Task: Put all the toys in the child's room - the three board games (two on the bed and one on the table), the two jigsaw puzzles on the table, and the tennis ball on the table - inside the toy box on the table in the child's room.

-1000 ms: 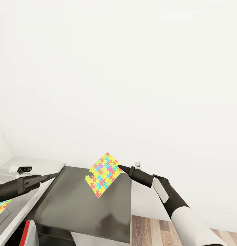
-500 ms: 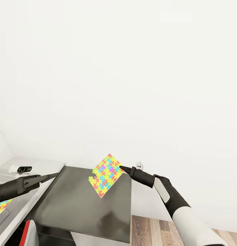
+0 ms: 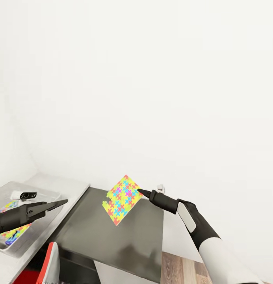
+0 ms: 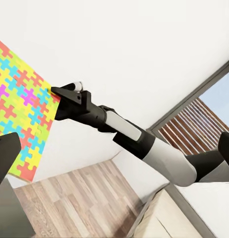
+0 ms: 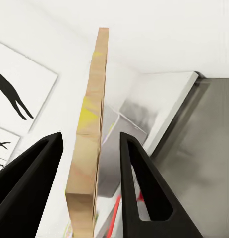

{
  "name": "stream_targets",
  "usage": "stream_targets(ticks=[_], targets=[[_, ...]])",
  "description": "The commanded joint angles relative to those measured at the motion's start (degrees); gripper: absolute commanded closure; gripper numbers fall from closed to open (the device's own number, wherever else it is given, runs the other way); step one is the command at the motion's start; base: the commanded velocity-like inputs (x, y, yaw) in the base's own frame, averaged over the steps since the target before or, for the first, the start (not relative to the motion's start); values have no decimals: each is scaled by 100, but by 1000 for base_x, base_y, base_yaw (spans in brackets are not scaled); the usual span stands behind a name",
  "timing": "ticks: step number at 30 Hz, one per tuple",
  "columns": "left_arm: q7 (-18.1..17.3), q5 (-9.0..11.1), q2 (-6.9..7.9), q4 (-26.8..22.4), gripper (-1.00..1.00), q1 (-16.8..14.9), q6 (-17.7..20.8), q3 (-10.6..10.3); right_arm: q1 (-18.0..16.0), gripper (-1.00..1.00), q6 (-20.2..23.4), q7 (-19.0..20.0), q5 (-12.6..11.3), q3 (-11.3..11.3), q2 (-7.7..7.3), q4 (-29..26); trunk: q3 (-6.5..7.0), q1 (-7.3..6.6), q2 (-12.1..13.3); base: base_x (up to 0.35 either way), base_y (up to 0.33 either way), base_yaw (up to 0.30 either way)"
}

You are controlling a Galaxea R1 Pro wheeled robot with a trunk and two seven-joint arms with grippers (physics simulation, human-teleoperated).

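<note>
jigsaw puzzle — a thin, flat square of interlocked yellow, green, pink, blue and orange pieces (image 3: 122, 200) — held in the air over the far edge of the lower dark-grey counter (image 3: 108, 240), tilted on one corner. the right gripper (image 3: 141, 193), slim black fingers on a white and black arm, pinches it at the corner nearest the wall; in the right wrist view the square appears edge-on as a thin tan slab (image 5: 89, 144) between the two dark fingers (image 5: 139, 188), though the contact itself is not visible there. the left gripper (image 3: 59, 203) hangs over the light-grey table (image 3: 53, 184) with nothing in it, fingers spread wide open.

the shallow grey tray-like toy box (image 3: 41, 223) sits on the table at the head view's left, with a second multicoloured puzzle square (image 3: 12, 232) already lying inside.

handling, as judged: the held square looks light and stiff — it keeps flat while gripped by one corner — but its thinness gives the fingers little to bite on, and a corner hold leaves it free to pivot or slip. a grip further in along an edge would likely be steadier. it is best lowered flat over the toy box, since the interlocked pieces might part if dropped.
</note>
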Motion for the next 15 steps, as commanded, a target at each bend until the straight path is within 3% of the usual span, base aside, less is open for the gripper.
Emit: stream_targets(ticks=[1,15], targets=[[-23,-5,1,-1,-100,-5,61,-1,-5,100,40,-4,-42,4,-2,-4,-13,4,-13,0,0,282],[-23,-5,1,-1,-100,-5,58,-1,-5,100,26,-6,-40,4,-3,-9,-13,4,-13,0,0,282]])
